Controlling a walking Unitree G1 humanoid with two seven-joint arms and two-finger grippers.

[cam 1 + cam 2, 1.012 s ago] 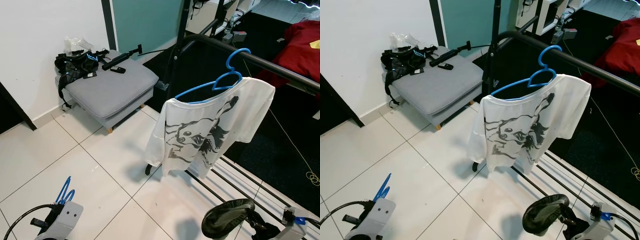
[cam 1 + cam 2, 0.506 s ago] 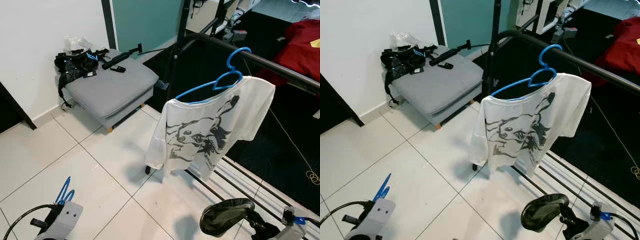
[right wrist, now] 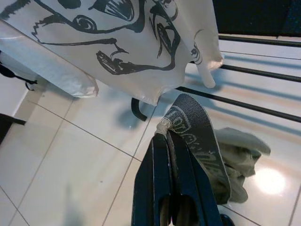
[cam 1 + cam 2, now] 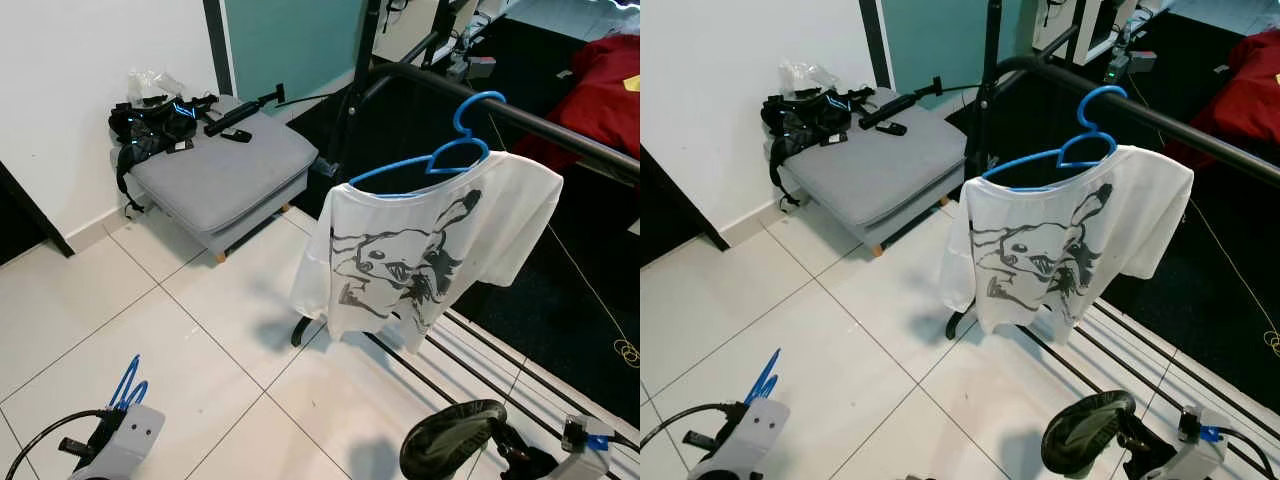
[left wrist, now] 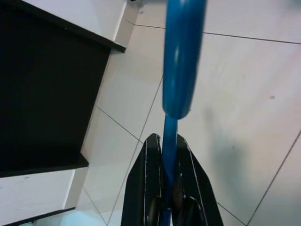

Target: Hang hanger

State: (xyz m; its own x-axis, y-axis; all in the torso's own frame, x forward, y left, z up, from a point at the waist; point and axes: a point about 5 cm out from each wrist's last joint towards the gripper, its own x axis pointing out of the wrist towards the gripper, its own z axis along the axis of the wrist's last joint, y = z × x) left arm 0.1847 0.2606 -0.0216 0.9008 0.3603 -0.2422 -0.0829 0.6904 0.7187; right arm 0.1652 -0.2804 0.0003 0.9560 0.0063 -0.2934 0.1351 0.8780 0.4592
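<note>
A blue hanger (image 4: 440, 160) carrying a white printed T-shirt (image 4: 420, 255) hangs by its hook on the black rail (image 4: 540, 125) of a clothes rack ahead of me. Low at my left, my left gripper (image 5: 168, 139) is shut on the thin bar of a second blue hanger (image 4: 128, 385), which sticks up above the wrist. Low at my right, my right gripper (image 3: 162, 136) is shut on the waistband of a dark grey-green garment (image 4: 455, 435) that droops over the tiled floor beneath the shirt.
A grey footstool (image 4: 225, 170) stands by the white wall at the left, with black straps (image 4: 150, 125) and a black stick on it. The rack's base bars (image 4: 480, 350) run along the floor. A red cloth (image 4: 600, 90) lies at the back right.
The T-shirt on its hanger has swung a little along the rail and turned slightly. Both grippers stay low, each keeping its hold.
</note>
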